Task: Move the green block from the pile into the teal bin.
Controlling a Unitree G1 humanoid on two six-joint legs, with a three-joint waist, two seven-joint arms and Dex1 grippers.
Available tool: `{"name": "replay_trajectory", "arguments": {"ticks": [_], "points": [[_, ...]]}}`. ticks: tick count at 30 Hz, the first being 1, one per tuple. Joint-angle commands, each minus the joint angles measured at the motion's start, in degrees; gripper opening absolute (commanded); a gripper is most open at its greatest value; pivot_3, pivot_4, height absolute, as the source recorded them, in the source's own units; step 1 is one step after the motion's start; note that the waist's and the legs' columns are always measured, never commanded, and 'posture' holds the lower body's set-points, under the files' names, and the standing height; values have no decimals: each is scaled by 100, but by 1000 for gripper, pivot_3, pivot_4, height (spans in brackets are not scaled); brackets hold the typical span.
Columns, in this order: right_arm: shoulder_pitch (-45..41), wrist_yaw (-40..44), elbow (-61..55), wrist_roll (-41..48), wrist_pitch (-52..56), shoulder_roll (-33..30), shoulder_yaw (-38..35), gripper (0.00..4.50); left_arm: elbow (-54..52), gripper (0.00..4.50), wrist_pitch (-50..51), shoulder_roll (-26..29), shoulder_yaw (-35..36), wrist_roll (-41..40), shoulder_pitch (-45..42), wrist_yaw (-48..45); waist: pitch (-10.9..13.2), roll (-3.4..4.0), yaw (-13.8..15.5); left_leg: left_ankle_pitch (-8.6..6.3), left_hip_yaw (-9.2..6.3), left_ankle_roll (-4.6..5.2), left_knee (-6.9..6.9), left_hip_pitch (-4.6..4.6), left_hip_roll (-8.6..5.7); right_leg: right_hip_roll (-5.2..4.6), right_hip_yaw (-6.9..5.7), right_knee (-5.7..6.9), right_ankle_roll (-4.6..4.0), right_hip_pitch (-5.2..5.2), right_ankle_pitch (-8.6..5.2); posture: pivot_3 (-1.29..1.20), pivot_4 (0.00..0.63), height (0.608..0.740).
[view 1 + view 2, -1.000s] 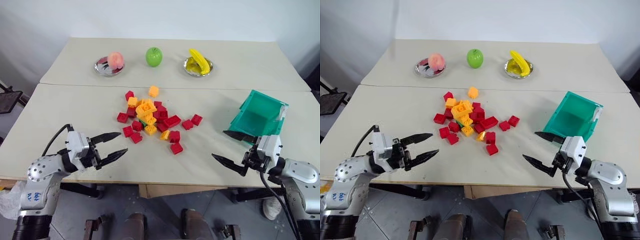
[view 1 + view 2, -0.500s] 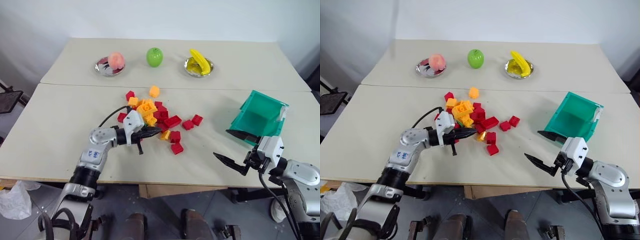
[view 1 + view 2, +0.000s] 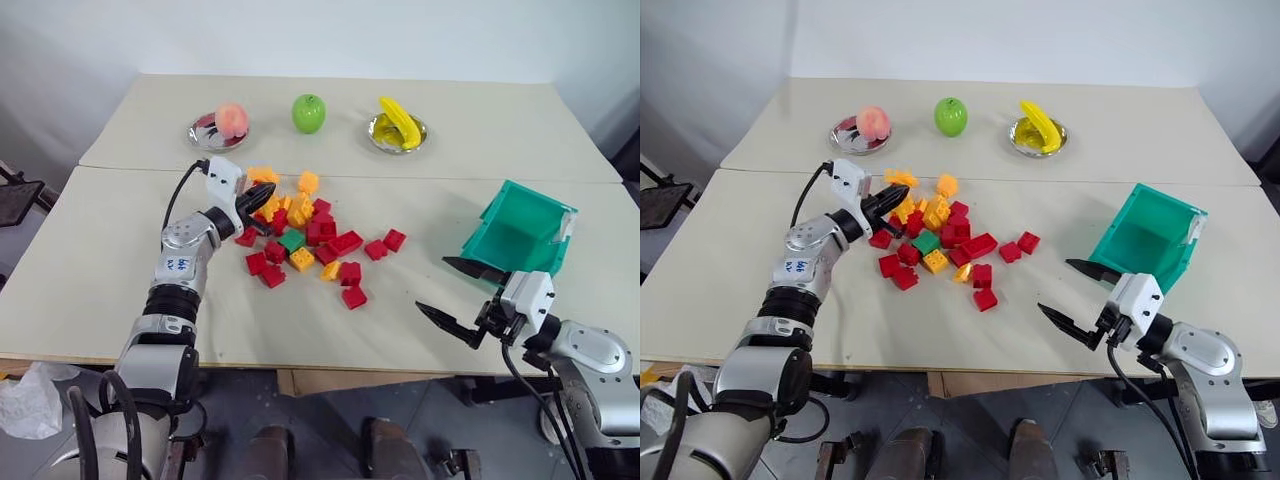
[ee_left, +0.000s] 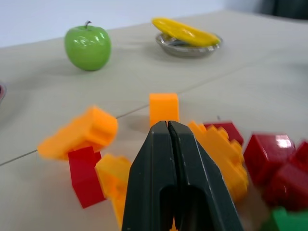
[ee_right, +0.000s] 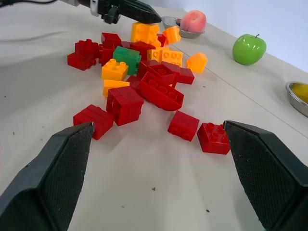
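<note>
Even, soft light; no harsh glare on the table [image 3: 120, 290].

Head views bright and sharp across my whole reach; shadows under the pile [image 3: 300, 235] are faint and short, light seems overhead and diffuse. Small highlights on the apple [image 4: 87, 47] and on the metal dish [image 4: 190, 47] at the far edge. My left wrist view is soft: the orange brick [image 4: 79, 134] smears with motion blur, my left gripper [image 4: 167, 126] looms dark in front. Right wrist view crisp on the near bricks, its backdrop slightly hazy.

Left claw [image 3: 902, 195], closed, pokes into the pile [image 3: 940, 240].
</note>
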Motion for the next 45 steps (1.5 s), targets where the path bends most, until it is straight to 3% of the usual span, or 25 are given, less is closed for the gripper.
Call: {"name": "replay_trajectory", "arguments": {"ticks": [1,8,14,17,24,28,30,36,45], "points": [[-8,-71,-231,48,13,17,-1,4500,-910,27,-208,155,-293,-303,494,-1475,0,0,-7,0,0,0,-1,0,0,0,0,-1,0,0,0,0,150,740],[-167,-56,-191,98,121,10,151,4500,-2527,27,463,711,-443,-796,1517,-2816,0,1,-41,0,-2,0,-1,0,4,0,0,1,-1,0,0,0,150,740],[-477,124,15,115,188,23,298,4500,-3522,27,816,1138,482,-1431,2397,-2518,0,1,-35,-1,-4,-1,-1,2,12,2,1,1,-3,-1,-2,0,150,740],[-685,245,161,135,211,36,393,4500,-3960,580,902,1476,1082,-1542,3123,-2244,1,2,-40,-2,-7,-3,-3,1,13,2,0,1,-5,-1,-2,0,150,740],[-969,426,404,113,210,71,514,4500,-3890,2739,571,2016,2459,-1486,4830,-1848,2,4,-35,-9,-5,-5,-7,4,18,2,-1,-6,-10,-1,-5,0,150,740],[-1004,478,493,116,159,67,495,4500,-4459,3933,765,1914,2513,-1630,5158,-1604,3,4,44,-10,-14,-5,-4,3,17,1,-7,-22,-12,3,-6,0,150,740],[-1015,506,546,107,122,62,478,4500,-4801,4480,996,1854,2370,-1769,5154,-1543,2,4,89,-11,-15,-4,-3,3,16,-1,-7,-24,-12,6,-6,0,150,740],[-973,624,652,129,39,-19,342,4500,-5319,4480,1899,1846,1392,-1681,4107,-1105,2,4,114,-10,-16,-8,-1,5,17,1,-10,-19,-14,6,-7,0,150,740],[-539,487,423,69,-67,1,138,4500,-5065,4480,5294,1383,-482,-1221,1707,279,2,4,36,-12,-9,-6,-5,3,13,7,-8,2,-12,1,-6,0,150,740]]}}
